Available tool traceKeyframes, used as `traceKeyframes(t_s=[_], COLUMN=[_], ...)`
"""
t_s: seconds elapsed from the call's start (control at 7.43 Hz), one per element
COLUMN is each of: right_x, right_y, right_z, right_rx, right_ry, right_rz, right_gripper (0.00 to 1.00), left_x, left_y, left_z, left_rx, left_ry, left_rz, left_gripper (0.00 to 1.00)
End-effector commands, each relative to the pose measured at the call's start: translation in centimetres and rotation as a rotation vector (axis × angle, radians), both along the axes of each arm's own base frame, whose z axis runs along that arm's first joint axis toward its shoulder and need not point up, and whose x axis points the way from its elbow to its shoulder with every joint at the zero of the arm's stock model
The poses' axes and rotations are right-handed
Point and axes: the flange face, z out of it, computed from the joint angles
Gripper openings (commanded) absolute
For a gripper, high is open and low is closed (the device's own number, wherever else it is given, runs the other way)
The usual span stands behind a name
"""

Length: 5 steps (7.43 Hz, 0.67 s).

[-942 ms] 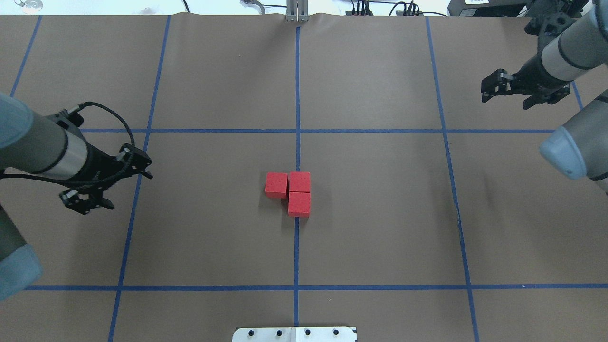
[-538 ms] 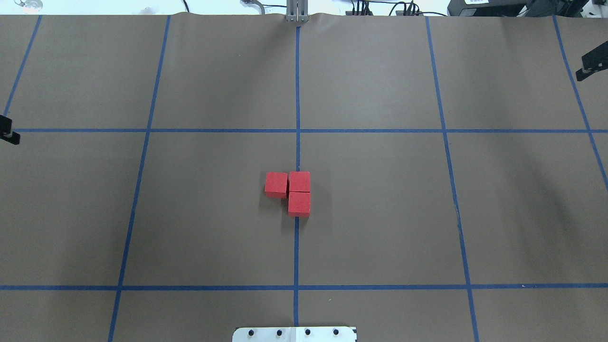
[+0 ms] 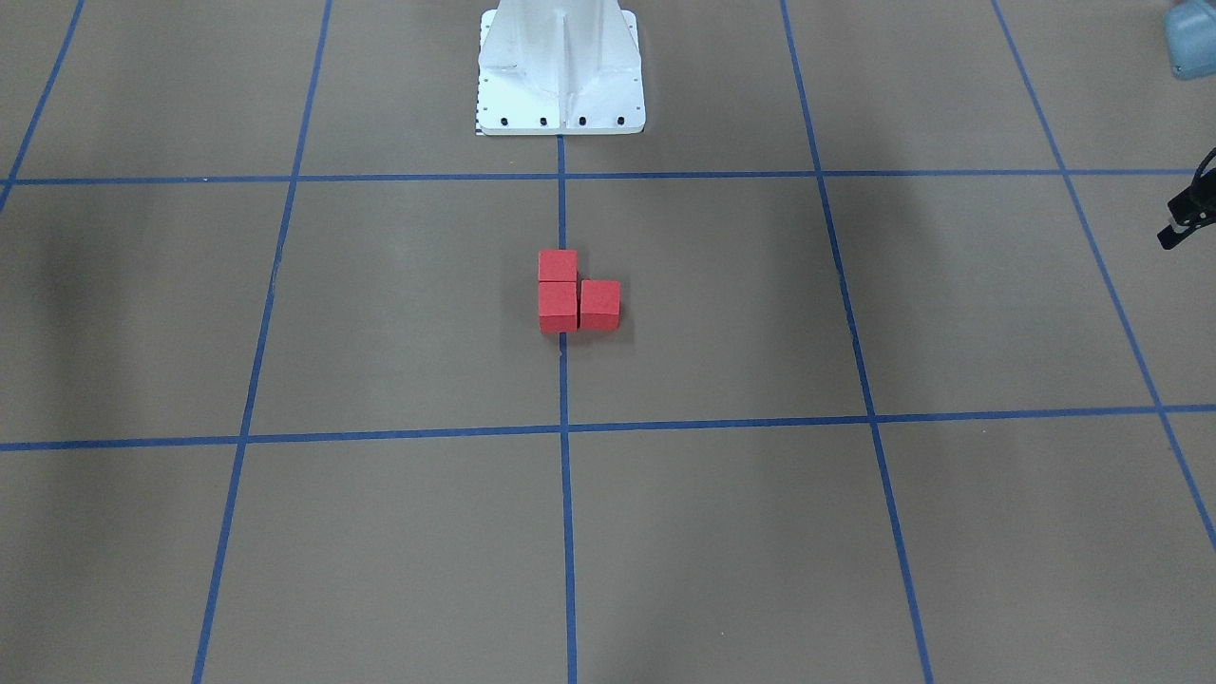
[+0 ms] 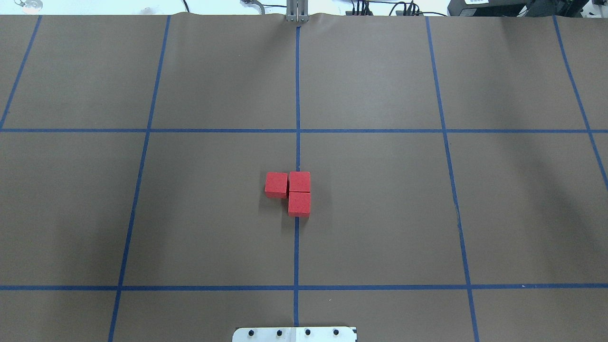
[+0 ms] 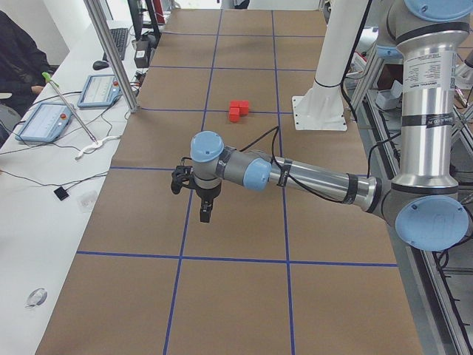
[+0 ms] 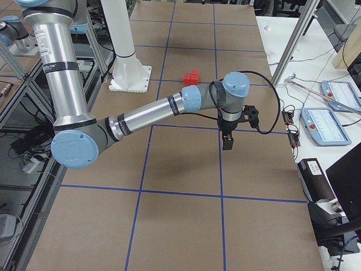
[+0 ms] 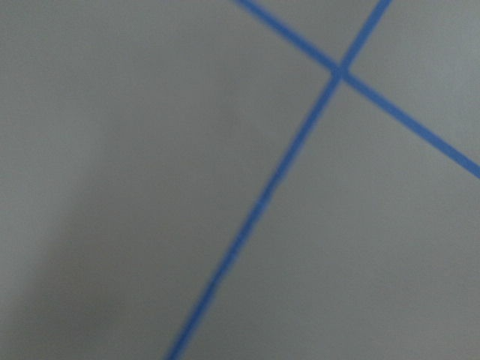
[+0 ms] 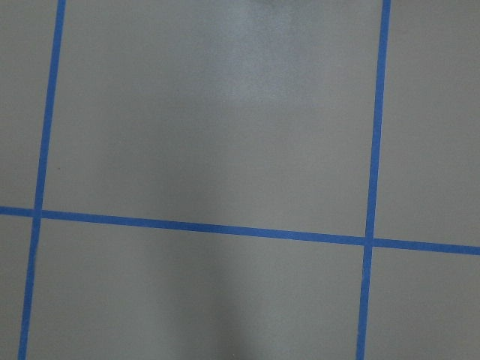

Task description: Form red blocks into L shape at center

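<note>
At the middle tape line [image 4: 296, 247], the three red blocks [image 4: 292, 192] lie touching in an L, roughly equally far from the left gripper [image 5: 196, 198] and the right gripper [image 6: 228, 137], whose jaws are both open.

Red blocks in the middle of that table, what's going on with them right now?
Nothing is handling them at this moment. The three red blocks lie pressed together on the brown table in an L. Two sit in a row on the middle blue tape line, and the third is beside the farther one, on the robot's left. The left pincer and the right pincer hang out at the sides, well clear of the blocks. The L looks done.
</note>
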Motion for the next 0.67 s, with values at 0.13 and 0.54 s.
traceKeyframes(t_s=[0.13,0.54], right_x=[-0.8,-4.5], right_y=[0.1,0.7], right_z=[0.3,4.3], right_rx=[-0.005,-0.032], right_ry=[-0.001,0.004], right_rz=[-0.014,-0.065], right_gripper=[0.99,0.99], left_x=[-0.5,-0.3], left_y=[0.4,0.2], left_z=[0.1,-0.6], left_rx=[-0.03,-0.02], left_ry=[0.013,0.031], left_rz=[-0.026,-0.02], left_gripper=[1.0,1.0])
